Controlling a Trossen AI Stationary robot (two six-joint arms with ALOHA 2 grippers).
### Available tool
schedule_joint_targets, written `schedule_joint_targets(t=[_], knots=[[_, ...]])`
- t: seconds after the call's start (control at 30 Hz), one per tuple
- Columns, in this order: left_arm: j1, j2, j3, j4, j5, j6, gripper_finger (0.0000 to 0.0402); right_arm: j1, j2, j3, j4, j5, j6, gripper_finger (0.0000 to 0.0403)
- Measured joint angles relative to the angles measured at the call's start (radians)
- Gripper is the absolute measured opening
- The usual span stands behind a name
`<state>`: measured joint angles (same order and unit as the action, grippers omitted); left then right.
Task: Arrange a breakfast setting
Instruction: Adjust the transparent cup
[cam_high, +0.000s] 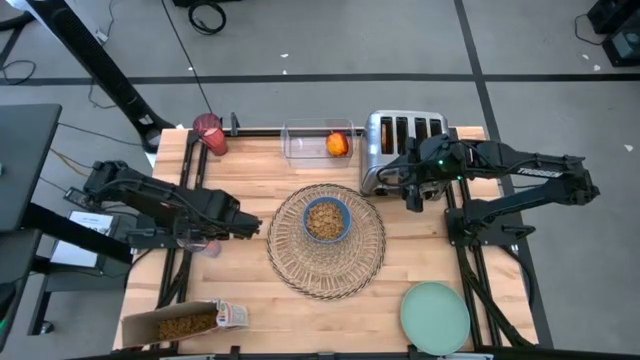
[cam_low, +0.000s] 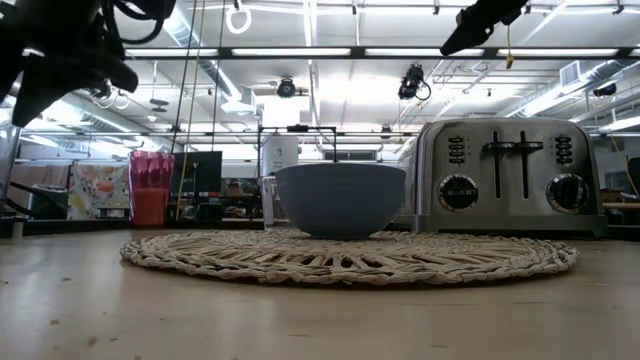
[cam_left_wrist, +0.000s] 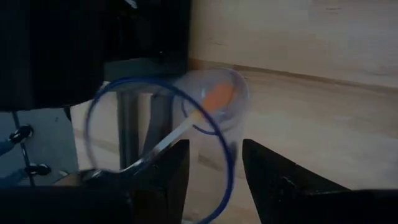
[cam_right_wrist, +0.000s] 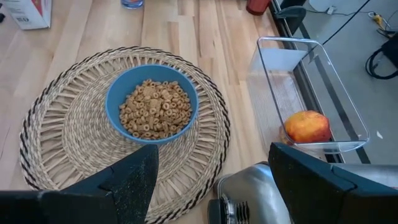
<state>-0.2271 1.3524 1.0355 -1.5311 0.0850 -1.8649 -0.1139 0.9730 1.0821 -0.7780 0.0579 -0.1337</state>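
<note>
A blue bowl (cam_high: 327, 220) of cereal stands on the round wicker placemat (cam_high: 325, 240) at mid-table. The orange-handled spoon (cam_left_wrist: 205, 109) stands in a clear blue-rimmed cup (cam_left_wrist: 161, 137) near the left edge. My left gripper (cam_left_wrist: 214, 180) is open over that cup, with one finger inside the rim's outline and one outside it. The pale green plate (cam_high: 435, 317) lies at the near right. The dark red cup (cam_high: 209, 133) stands at the far left. The orange-red fruit (cam_high: 338, 144) lies in a clear container (cam_high: 318, 142). My right gripper (cam_right_wrist: 214, 180) is open and empty above the toaster.
The silver toaster (cam_high: 405, 140) stands at the far right, under my right arm. A cardboard cereal box (cam_high: 180, 322) lies on its side at the near left corner. Bare wood shows in front of the placemat and between it and the plate.
</note>
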Motion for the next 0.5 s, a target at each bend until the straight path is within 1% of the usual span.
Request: schedule_joint_targets(t=[0.1, 0.17, 0.27, 0.43, 0.5], knots=[[0.015, 0.0, -0.007, 0.03, -0.001, 0.039, 0.0145, 0.0, 0.0, 0.0, 0.0, 0.0, 0.0, 0.0307], [0.023, 0.001, -0.008, 0.05, -0.004, 0.046, 0.013, 0.0, 0.0, 0.0, -0.001, 0.0, 0.0, 0.0307], [0.024, 0.002, -0.008, 0.044, -0.005, 0.045, 0.0095, 0.0, 0.0, 0.0, -0.002, 0.0, 0.004, 0.0307], [0.024, 0.002, -0.007, 0.065, -0.008, 0.045, 0.0025, 0.0, 0.0, 0.0, -0.007, 0.0, 0.011, 0.0306], [0.025, 0.002, -0.006, 0.079, -0.008, 0.05, 0.0014, 0.0, 0.0, 0.0, -0.008, 0.0, 0.011, 0.0307]])
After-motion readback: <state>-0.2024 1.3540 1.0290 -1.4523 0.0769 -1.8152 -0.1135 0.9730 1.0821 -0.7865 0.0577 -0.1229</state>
